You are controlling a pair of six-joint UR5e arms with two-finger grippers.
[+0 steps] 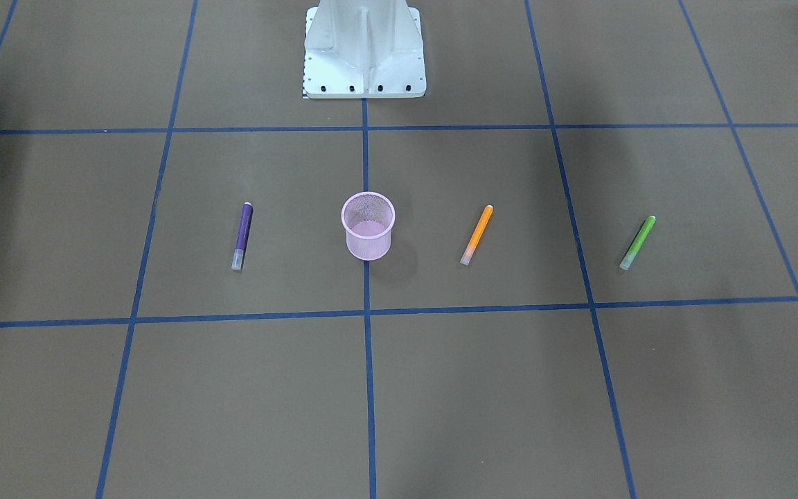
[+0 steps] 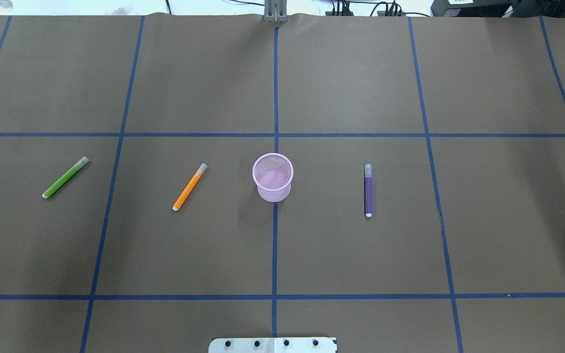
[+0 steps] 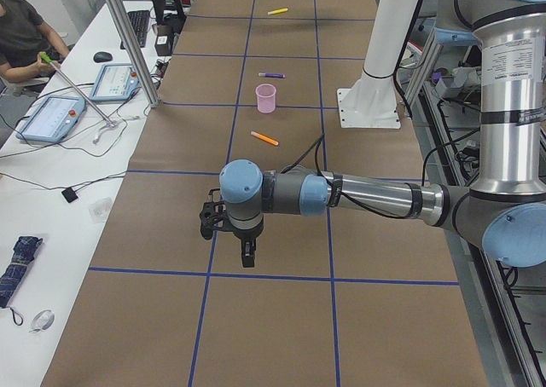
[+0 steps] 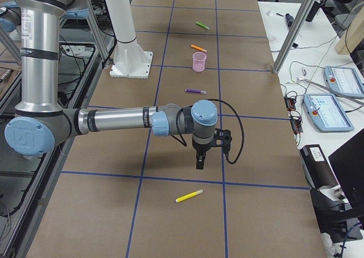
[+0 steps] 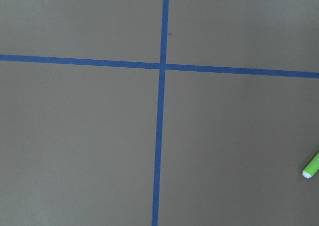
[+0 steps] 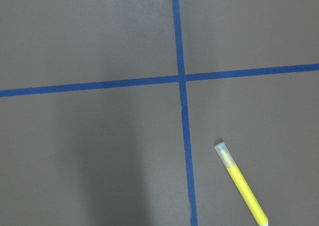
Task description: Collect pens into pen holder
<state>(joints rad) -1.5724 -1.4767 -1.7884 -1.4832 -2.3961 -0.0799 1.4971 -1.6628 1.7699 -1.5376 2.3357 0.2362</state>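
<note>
The pink mesh pen holder (image 2: 272,177) stands upright and empty at the table's middle (image 1: 368,225). The purple pen (image 2: 368,190) lies to its right and the orange pen (image 2: 190,187) to its left. The green pen (image 2: 65,177) lies further left, and its tip shows in the left wrist view (image 5: 312,167). The yellow pen (image 4: 189,196) lies at the table's right end, also in the right wrist view (image 6: 241,183). My left gripper (image 3: 247,255) hangs above the table's left end. My right gripper (image 4: 200,161) hangs near the yellow pen. I cannot tell whether either is open or shut.
The robot's white base (image 1: 364,48) stands at the table's near edge. Blue tape lines (image 2: 275,245) grid the brown table. A side desk with tablets (image 4: 333,104) and cables runs along the far edge, with a seated person (image 3: 26,29) there.
</note>
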